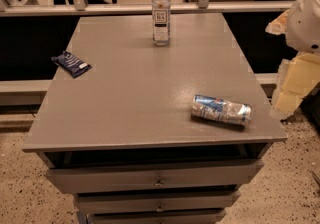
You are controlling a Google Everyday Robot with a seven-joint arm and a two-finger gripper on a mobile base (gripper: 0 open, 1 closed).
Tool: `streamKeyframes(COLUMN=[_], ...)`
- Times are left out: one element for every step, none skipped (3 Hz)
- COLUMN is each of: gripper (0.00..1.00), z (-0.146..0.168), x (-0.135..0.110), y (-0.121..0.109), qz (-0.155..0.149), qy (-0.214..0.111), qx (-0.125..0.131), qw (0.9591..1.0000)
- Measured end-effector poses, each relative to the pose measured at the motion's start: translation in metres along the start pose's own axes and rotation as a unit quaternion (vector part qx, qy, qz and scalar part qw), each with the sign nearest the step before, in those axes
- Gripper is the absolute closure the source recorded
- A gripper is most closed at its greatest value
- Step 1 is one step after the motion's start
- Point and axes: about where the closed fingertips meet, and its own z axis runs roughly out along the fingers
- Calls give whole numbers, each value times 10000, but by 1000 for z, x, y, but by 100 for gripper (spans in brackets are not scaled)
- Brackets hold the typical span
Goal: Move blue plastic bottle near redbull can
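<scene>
Nothing is done yet: the bottle (161, 13) stands at the table's (135, 93) far edge, well apart from the can (221, 110) lying front-right, and my gripper is in view at the right, open.

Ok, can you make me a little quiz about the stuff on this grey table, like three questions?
1. True or false: the blue plastic bottle touches the redbull can.
2. The can is: A) upright, B) lying on its side, C) inside a drawer.
3. Fill in: the dark-blue snack packet lies near the ____ edge of the table, as the camera sees it.
Key: 1 false, they sit far apart; 2 B; 3 left.
Bonus: the gripper is in view; it shows open at the right.
</scene>
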Motion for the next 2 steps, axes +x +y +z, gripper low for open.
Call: streamKeyframes(gripper=[0,0], z=[1,16], x=[-1,-9], y=[-2,-35], qz=[14,235], qy=[-22,-370], qx=[17,265], qw=[10000,9987])
